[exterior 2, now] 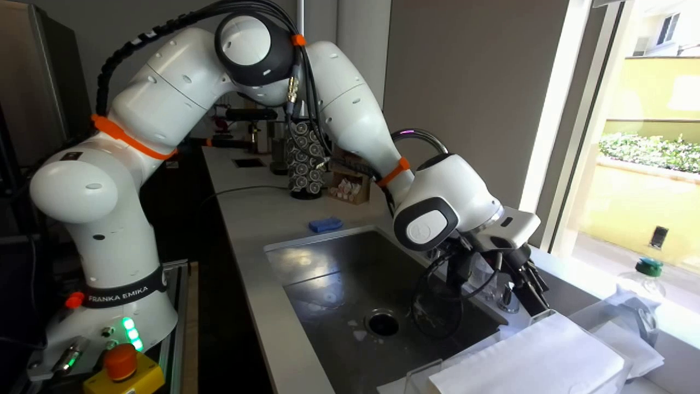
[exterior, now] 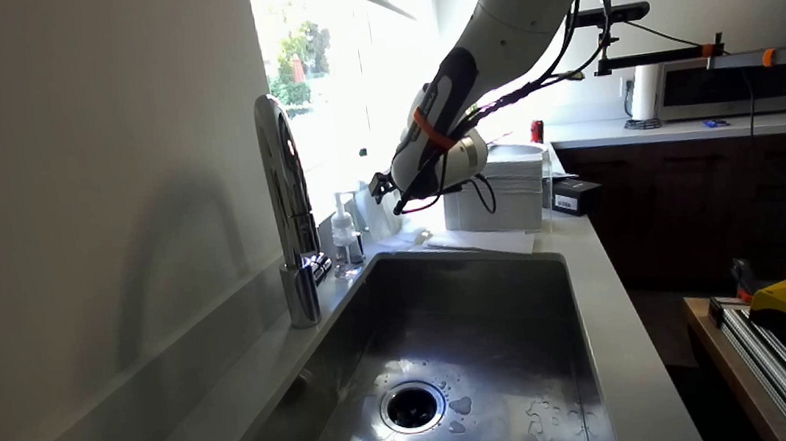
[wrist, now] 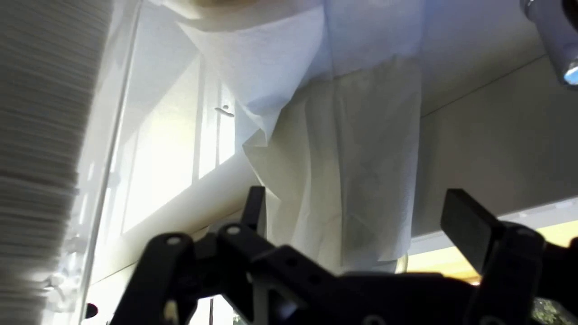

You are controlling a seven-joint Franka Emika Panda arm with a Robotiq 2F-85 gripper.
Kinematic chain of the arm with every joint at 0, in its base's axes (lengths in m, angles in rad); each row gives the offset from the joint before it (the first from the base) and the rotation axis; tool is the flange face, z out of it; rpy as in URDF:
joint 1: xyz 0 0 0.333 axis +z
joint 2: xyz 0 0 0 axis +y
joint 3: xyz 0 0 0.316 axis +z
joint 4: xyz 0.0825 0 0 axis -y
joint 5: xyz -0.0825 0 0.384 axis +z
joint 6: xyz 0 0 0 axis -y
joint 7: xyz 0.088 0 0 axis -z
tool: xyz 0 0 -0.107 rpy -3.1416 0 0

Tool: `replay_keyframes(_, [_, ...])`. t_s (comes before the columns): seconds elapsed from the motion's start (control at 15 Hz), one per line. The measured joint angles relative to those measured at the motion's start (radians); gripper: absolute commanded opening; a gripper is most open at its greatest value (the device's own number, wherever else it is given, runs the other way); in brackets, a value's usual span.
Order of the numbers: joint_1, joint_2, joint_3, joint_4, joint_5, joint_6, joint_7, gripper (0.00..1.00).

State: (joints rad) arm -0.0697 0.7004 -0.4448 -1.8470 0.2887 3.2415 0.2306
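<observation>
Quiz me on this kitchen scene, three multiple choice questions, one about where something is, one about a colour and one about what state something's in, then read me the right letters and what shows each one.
1. Where does the pump bottle stand?
A. In the sink
B. Beside the faucet
C. On top of the microwave

2. What colour is the box under the round red-orange button?
A. Yellow
B. Blue
C. White

3. What state is the gripper in?
A. Shut, its fingertips touching
B. Shut on the pump bottle
C. Open

Answers:
1: B, since an exterior view shows it right by the faucet's base.
2: A, since both exterior views show it in yellow.
3: C, since the wrist view shows the fingers wide apart, a white sheet visible between them.
</observation>
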Motion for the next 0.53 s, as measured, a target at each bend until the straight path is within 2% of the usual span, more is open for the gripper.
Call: replay_keyframes(0.53, [0.063, -0.206, -0.055, -0.174, -0.038, -0.155, -0.114, 1.00])
